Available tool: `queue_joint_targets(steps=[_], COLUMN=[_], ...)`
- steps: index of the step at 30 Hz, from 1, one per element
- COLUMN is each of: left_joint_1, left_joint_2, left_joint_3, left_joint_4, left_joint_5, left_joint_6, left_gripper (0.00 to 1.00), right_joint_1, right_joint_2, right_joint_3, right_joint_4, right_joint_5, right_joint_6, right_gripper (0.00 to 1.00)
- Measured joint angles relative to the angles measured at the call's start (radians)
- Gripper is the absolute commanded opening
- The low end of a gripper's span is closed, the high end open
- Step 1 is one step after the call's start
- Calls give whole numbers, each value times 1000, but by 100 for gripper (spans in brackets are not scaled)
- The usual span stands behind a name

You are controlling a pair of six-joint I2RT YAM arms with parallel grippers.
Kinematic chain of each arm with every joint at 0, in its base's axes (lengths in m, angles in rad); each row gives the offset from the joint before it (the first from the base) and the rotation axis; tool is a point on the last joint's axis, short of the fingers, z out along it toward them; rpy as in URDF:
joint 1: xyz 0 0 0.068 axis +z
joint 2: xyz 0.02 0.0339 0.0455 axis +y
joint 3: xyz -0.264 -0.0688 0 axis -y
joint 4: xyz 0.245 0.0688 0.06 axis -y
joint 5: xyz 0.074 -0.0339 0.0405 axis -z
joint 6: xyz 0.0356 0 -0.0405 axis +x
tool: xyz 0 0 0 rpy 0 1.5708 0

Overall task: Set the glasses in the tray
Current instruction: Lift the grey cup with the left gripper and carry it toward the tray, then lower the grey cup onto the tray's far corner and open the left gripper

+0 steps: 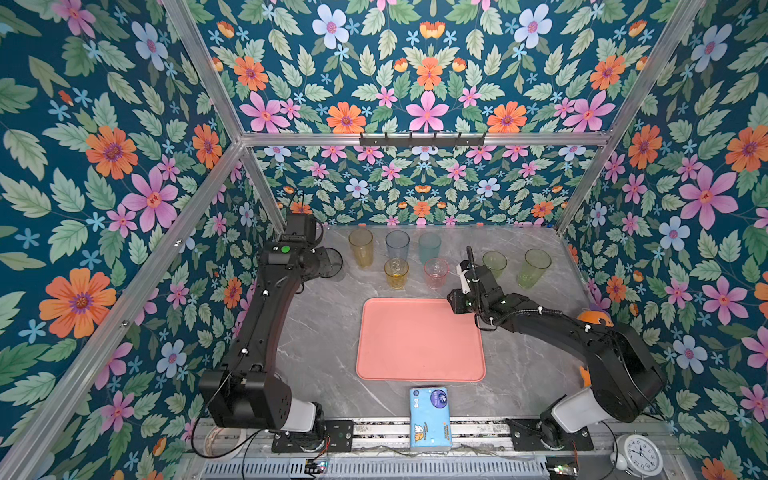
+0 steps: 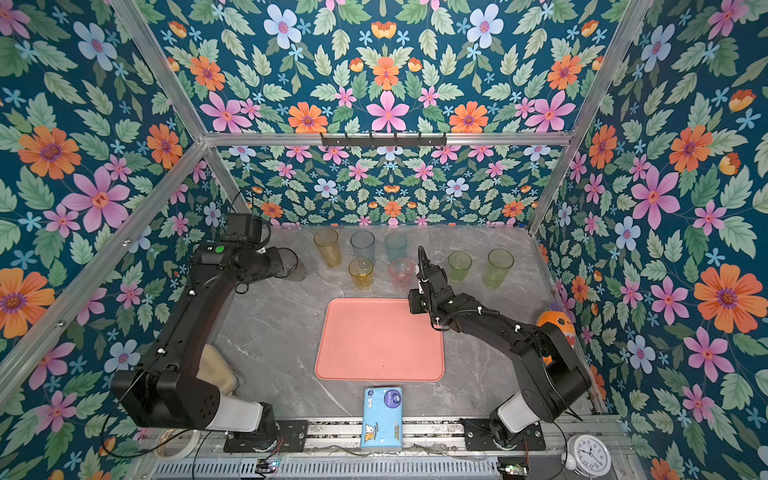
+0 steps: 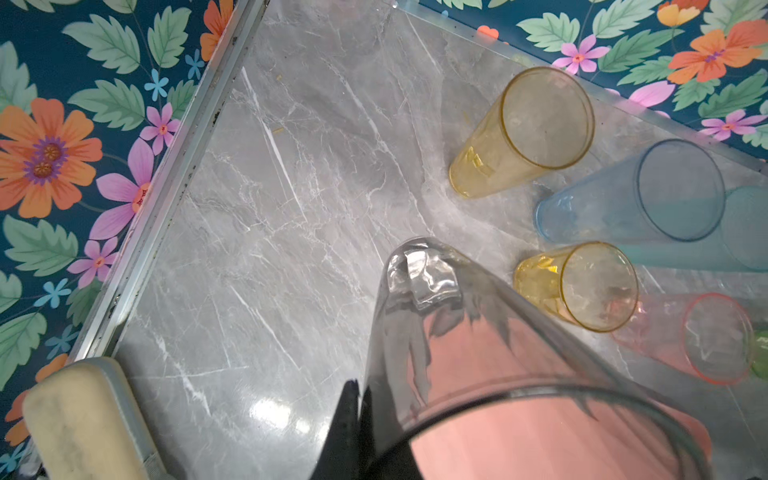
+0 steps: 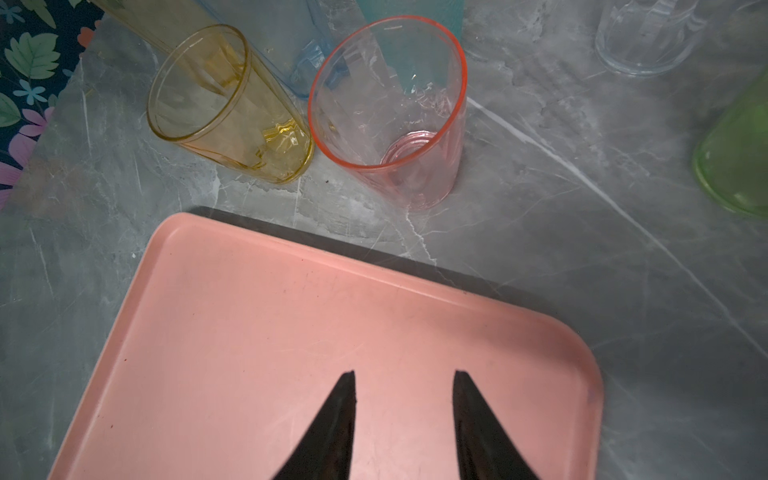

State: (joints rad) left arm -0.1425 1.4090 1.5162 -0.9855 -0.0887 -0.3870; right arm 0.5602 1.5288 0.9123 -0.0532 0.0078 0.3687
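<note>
The salmon-pink tray (image 1: pixel 419 338) lies bare in mid-table. Behind it stand glasses: tall amber (image 1: pixel 360 247), blue-grey (image 1: pixel 397 245) and teal (image 1: pixel 429 246), short yellow (image 1: pixel 396 273) and pink (image 1: pixel 435 272), then two green ones (image 1: pixel 494 264) (image 1: pixel 534 268). A clear one (image 4: pixel 646 37) shows only in the right wrist view. At the back left my left gripper (image 3: pixel 359 399) is shut on the wall of the smoky grey glass (image 3: pixel 478 353) (image 1: pixel 332 262), one finger inside and one outside. My right gripper (image 4: pixel 404 374) (image 1: pixel 470 259) hovers open and empty over the tray's far right corner.
A blue tissue pack (image 1: pixel 430 417) lies at the front edge, just before the tray. An orange toy (image 1: pixel 594 318) sits by the right wall behind the right arm. A white alarm clock (image 1: pixel 640 455) stands at the front right, and a cream block (image 2: pixel 216 370) under the left arm.
</note>
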Motion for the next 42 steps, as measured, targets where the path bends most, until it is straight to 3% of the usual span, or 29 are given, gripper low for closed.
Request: queue_joint_targets(steps=[12, 24, 32, 42], left_joint_1=[-243, -430, -497, -517], left_joint_2=[-120, -74, -19, 51], left_joint_3=[-133, -172, -140, -156], left_joint_4=[-53, -30, -13, -13], left_joint_5=[-21, -15, -41, -69], left_joint_6=[-50, -109, -130, -138], left_gripper=[0, 0, 0, 0], right_joint_1=[0, 0, 0, 0], right_joint_2=[0, -16, -27, -32], right_joint_3=[1, -5, -11, -13], right_joint_4=[-1, -2, -3, -4], right_joint_5=[21, 29, 40, 52], right_joint_6=[0, 0, 0, 0], right_gripper=[40, 40, 40, 40])
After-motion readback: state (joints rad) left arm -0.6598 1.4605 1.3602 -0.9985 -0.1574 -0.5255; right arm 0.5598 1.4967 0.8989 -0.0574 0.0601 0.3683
